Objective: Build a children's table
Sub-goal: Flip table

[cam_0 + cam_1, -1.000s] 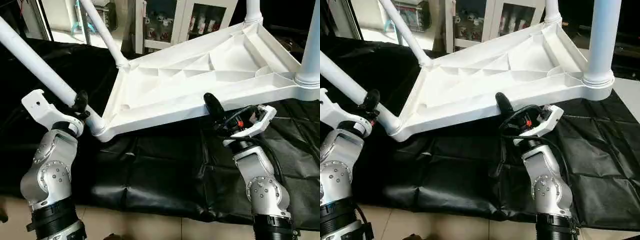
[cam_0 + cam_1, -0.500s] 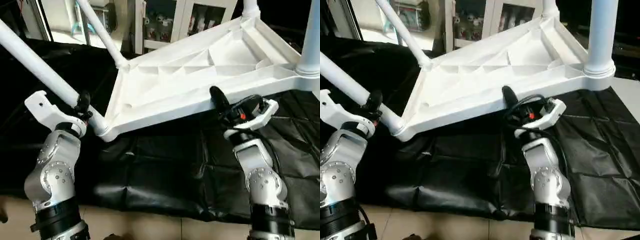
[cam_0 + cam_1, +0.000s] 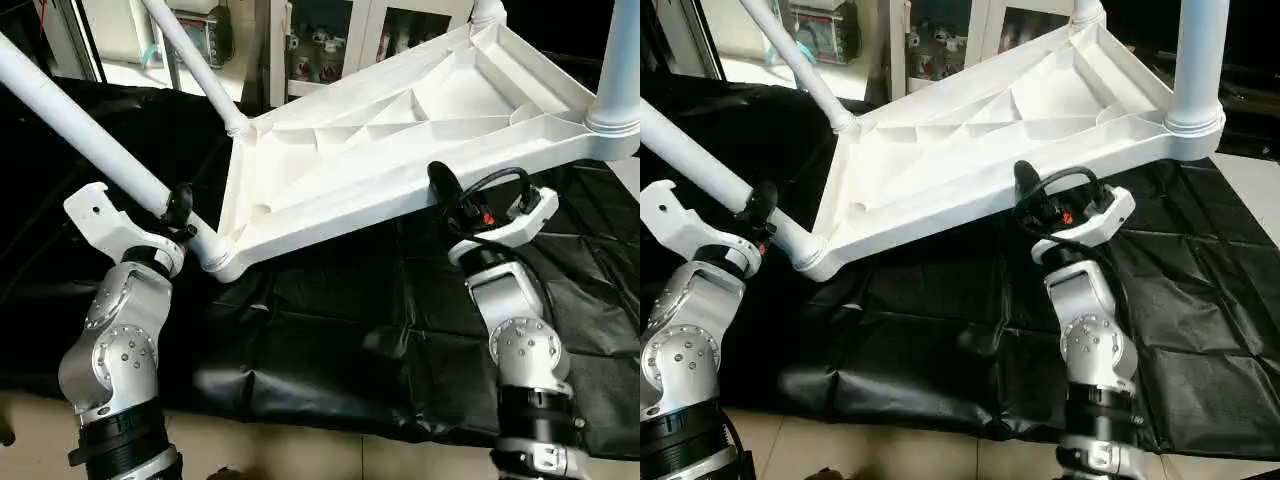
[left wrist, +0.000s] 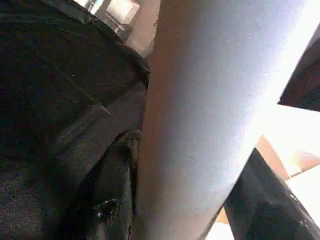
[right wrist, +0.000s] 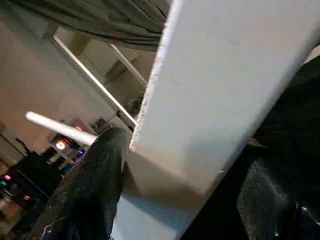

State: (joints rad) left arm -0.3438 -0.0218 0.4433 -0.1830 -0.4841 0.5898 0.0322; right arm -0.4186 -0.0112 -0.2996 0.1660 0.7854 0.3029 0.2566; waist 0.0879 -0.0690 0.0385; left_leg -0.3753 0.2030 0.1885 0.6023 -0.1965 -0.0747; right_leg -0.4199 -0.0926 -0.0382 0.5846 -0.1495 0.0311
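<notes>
Left hand [image 3: 180, 212]: closed around a white leg [image 3: 90, 135], just short of the corner socket [image 3: 215, 252] that the leg runs into; one black finger [image 4: 107, 200] lies against the tube in the left wrist view.
Right hand [image 3: 447, 195]: at the near long edge of the table top [image 3: 400, 130], one black finger [image 5: 87, 190] on one side of the white rim and the other finger on the other side; whether it presses on the rim or only straddles it, I cannot tell.
Table top: upside down and tilted, ribbed underside facing up, its near left corner lowest, close over the black sheet [image 3: 330, 330], the right end raised.
Legs: all four are seated in corner sockets; the held one slants up and away to the left, a second leg [image 3: 190, 55] rises from the far left corner, a third leg [image 3: 620, 60] stands at the right, and the base of a fourth leg [image 3: 487, 12] shows at the far corner.
Black sheet: wrinkled, spread over the worktop under the table.
Background: a glass-fronted cabinet [image 3: 350, 40] behind the table.
</notes>
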